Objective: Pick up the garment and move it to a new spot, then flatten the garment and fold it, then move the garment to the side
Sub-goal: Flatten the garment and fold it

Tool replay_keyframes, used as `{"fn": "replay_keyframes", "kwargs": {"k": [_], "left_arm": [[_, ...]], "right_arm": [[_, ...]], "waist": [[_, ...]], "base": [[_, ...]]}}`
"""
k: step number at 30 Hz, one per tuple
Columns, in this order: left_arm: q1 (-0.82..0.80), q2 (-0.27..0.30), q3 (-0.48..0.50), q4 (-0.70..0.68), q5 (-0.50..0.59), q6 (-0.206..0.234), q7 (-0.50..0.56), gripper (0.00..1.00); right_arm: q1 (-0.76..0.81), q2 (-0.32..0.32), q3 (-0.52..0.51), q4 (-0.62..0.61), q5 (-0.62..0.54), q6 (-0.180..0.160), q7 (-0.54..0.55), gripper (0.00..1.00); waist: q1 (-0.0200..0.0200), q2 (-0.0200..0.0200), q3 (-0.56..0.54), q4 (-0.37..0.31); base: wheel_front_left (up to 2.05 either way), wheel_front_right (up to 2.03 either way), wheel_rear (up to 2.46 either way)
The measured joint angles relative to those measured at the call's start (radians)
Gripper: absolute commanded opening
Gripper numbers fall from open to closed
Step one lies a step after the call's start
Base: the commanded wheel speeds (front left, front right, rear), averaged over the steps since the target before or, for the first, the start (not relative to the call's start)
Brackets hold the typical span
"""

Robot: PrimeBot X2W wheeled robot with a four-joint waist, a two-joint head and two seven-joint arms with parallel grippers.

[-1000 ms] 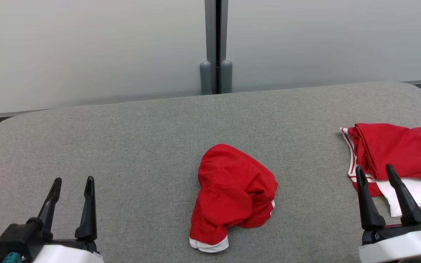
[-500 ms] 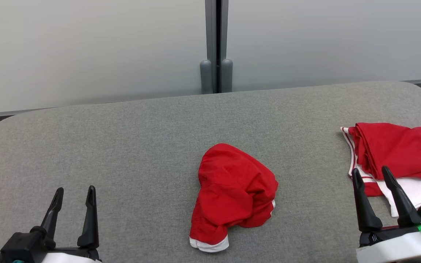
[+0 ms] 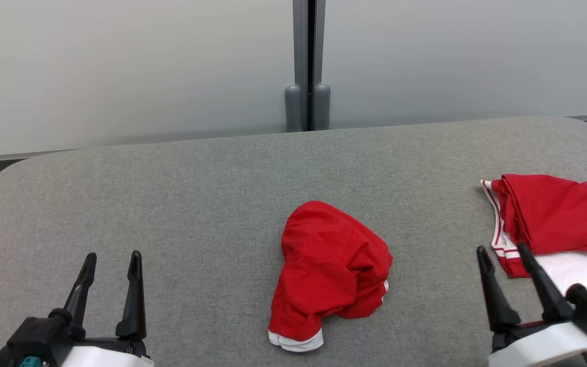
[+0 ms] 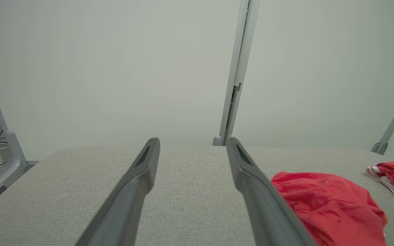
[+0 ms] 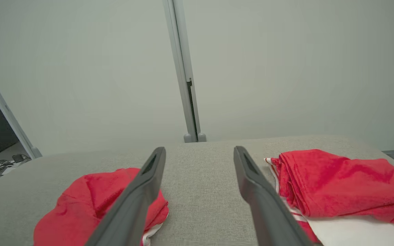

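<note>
The left claw (image 3: 113, 255) is seen with its two long dark fingers spread wide and nothing held between them. Its fingers are pointed across the grey fabric-covered table (image 3: 196, 204) towards the pale wall panels (image 3: 120, 76). In the left wrist view the same left claw (image 4: 193, 140) is shown with only bare grey fabric between its fingers.

The crumpled red garment with a white hem (image 3: 331, 270) is found well to the right of the left claw and well to the left of the right claw (image 3: 501, 248), roughly midway between the two. It is bunched into a rounded heap, with the white hem turned towards the robot. In the left wrist view the garment (image 4: 327, 205) is partly covered by the claw's right finger.

The right claw is likewise spread wide and empty. A folded stack of red and white clothing with a striped edge (image 3: 558, 219) is laid just beyond and to the right of its fingertips; whether it is touched cannot be told. In the right wrist view the right claw (image 5: 199, 149) is flanked by the garment (image 5: 74, 205) on its left and the stack (image 5: 337, 181) on its right.
</note>
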Motion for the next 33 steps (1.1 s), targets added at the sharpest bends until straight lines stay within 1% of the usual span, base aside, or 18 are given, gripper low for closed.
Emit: {"fn": "replay_keyframes", "kwargs": {"k": [2,5,9,13,22,30,31,32,33], "left_arm": [[-0.006,-0.004,-0.006,-0.007,0.0,-0.001,-0.001,1.0],[-0.019,-0.008,-0.021,-0.012,0.001,-0.005,0.005,1.0],[-0.024,-0.011,-0.027,-0.015,0.002,-0.005,0.011,1.0],[-0.025,-0.008,-0.026,-0.01,0.0,-0.005,0.013,1.0],[-0.044,-0.012,-0.032,-0.003,-0.004,-0.011,0.014,1.0],[-0.064,-0.017,-0.033,0.014,-0.008,-0.02,0.009,1.0],[-0.064,-0.017,-0.034,0.016,-0.009,-0.02,0.009,1.0],[-0.066,-0.018,-0.035,0.018,-0.009,-0.021,0.009,1.0],[-0.067,-0.019,-0.035,0.019,-0.009,-0.021,0.009,1.0]], "right_arm": [[-0.002,-0.007,0.032,0.024,0.022,0.0,0.054,1.0],[-0.016,-0.012,0.073,0.076,0.049,0.0,0.164,1.0],[-0.047,-0.007,0.096,0.145,0.089,0.0,0.289,1.0],[-0.083,-0.003,0.118,0.207,0.11,0.0,0.383,1.0],[-0.152,0.019,0.075,0.346,0.107,0.0,0.507,1.0],[-0.188,0.037,0.038,0.417,0.099,0.0,0.502,1.0],[-0.191,0.04,0.035,0.422,0.099,0.0,0.502,0.82],[-0.194,0.041,0.033,0.427,0.099,0.0,0.502,0.46],[-0.197,0.042,0.032,0.43,0.1,0.0,0.498,0.26]], "waist": [[0.0,0.0,0.002,0.008],[0.0,0.0,0.003,0.031],[0.0,0.0,0.004,0.077],[0.0,0.0,0.007,0.127],[0.0,0.0,0.037,0.222],[0.0,0.0,0.071,0.267],[0.0,0.0,0.074,0.269],[0.0,0.0,0.075,0.272],[0.0,0.0,0.076,0.273]], "base": [[0.0,0.0,0.0],[0.0,0.0,0.0],[0.0,0.0,0.0],[0.0,0.0,0.0],[0.0,0.0,0.0],[0.0,0.0,0.0],[0.0,0.0,0.0],[0.0,0.0,0.0],[0.0,0.0,0.0]]}}
